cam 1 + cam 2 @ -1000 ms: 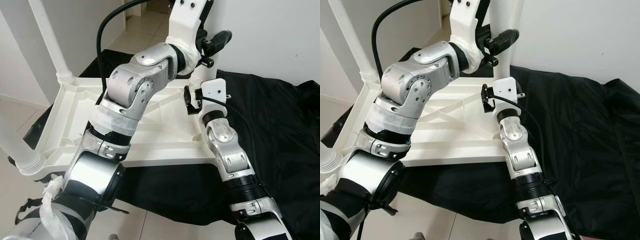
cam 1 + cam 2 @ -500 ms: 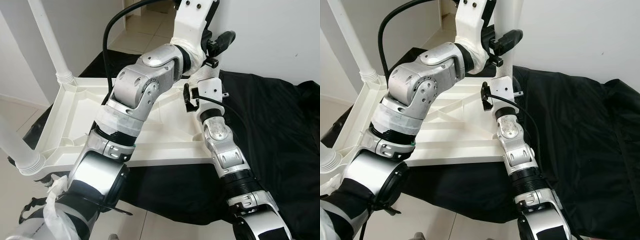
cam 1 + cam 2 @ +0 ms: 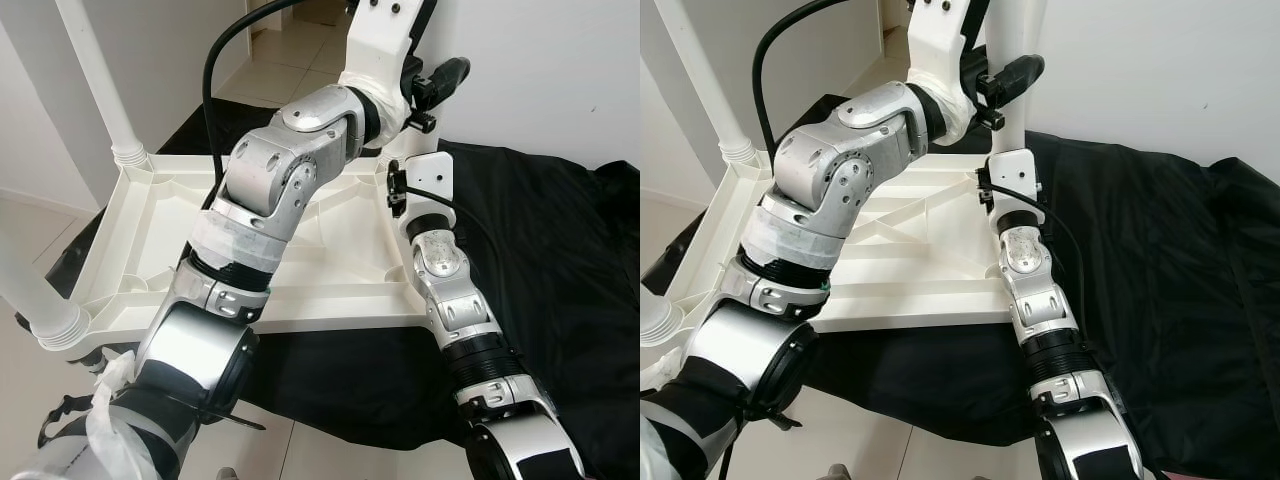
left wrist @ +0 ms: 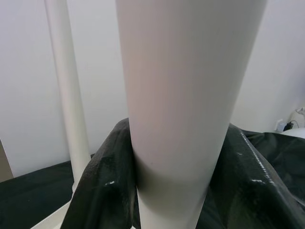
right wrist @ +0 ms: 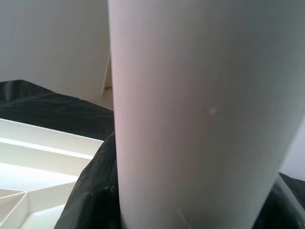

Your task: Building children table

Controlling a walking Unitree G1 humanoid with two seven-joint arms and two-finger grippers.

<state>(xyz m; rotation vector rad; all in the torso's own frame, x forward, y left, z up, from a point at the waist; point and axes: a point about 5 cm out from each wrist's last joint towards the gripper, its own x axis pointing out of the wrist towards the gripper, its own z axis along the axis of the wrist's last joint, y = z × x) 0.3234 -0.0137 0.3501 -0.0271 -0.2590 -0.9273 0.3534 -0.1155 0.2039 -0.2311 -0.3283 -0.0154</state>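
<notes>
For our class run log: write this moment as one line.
stage: fitting leg | left gripper: shut on table leg | right gripper: shut on the leg lower down | tabletop: upside down on black cloth

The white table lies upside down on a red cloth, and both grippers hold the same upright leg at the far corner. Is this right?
Not quite: the cloth is black, not red, as the left eye view shows. The rest stands: the white table lies upside down on it, and the left gripper and right gripper hold the same upright leg.

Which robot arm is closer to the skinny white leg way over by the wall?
Left. The left tool grips another leg high up, on the side toward the skinny leg. The right tool holds that same leg lower down, farther from it.
</notes>
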